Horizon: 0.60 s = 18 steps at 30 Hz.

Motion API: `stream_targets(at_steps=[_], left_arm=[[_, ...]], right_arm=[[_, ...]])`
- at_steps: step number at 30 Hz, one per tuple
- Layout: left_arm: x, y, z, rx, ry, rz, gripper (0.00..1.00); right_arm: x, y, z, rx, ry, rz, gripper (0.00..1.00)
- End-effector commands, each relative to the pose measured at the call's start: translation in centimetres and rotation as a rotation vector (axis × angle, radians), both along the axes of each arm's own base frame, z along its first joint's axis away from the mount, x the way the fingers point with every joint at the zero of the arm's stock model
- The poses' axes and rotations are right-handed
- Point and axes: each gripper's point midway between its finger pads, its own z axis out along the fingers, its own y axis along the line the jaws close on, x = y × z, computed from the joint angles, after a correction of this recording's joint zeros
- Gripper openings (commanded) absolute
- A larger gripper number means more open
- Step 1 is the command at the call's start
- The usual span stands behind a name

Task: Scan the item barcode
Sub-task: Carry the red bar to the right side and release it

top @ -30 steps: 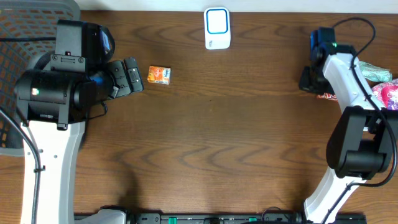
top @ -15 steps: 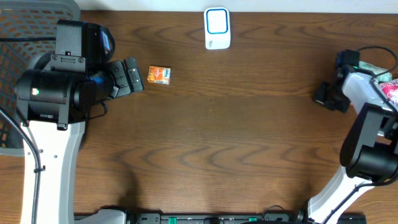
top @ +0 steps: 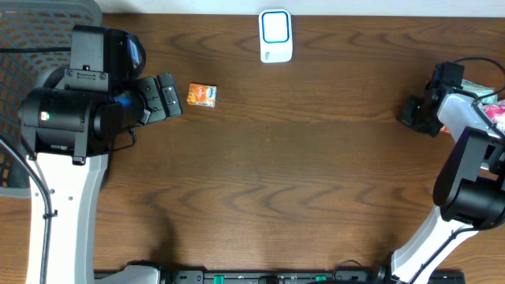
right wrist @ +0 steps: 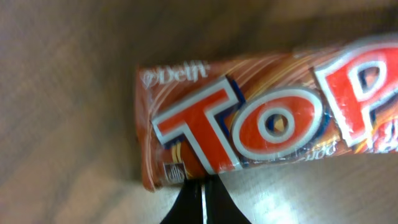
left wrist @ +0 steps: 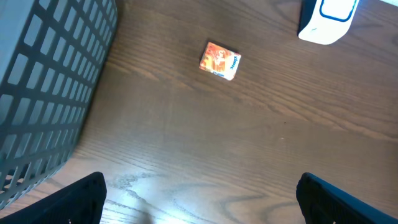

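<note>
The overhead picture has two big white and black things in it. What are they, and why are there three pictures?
Those are robot arms, the left arm and the right arm. Each ends in a gripper with two fingers, like a pincer. The overhead picture looks down from above the table. The other two pictures come from little cameras on the wrists. The left gripper is open and holds nothing. Its camera sees a small orange box, a grey basket and a white scanner. The right gripper is shut, right at the edge of a Delfi Top bar. I cannot tell whether it pinches the wrapper.
</note>
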Motion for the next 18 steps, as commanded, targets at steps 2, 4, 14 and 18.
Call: stream_targets(at_steps=[2,4,14,18], left_arm=[[0.0,0.3,0.1,0.010,-0.002,0.012,0.98],[0.0,0.3,0.1,0.010,-0.002,0.012,0.98],[0.0,0.3,0.1,0.010,-0.002,0.012,0.98],[0.0,0.3,0.1,0.010,-0.002,0.012,0.98]], right_arm=[[-1.3,-2.6,-3.9,-0.072,0.078,-0.046,0.01],[-1.2,-5.5,-2.6,-0.166,0.076,-0.087,0.01],[1.4,-11.2,7.4,-0.228,0.040,-0.067,0.01],[3.5,-8.1,10.4,-0.079,-0.040,0.003,0.01]])
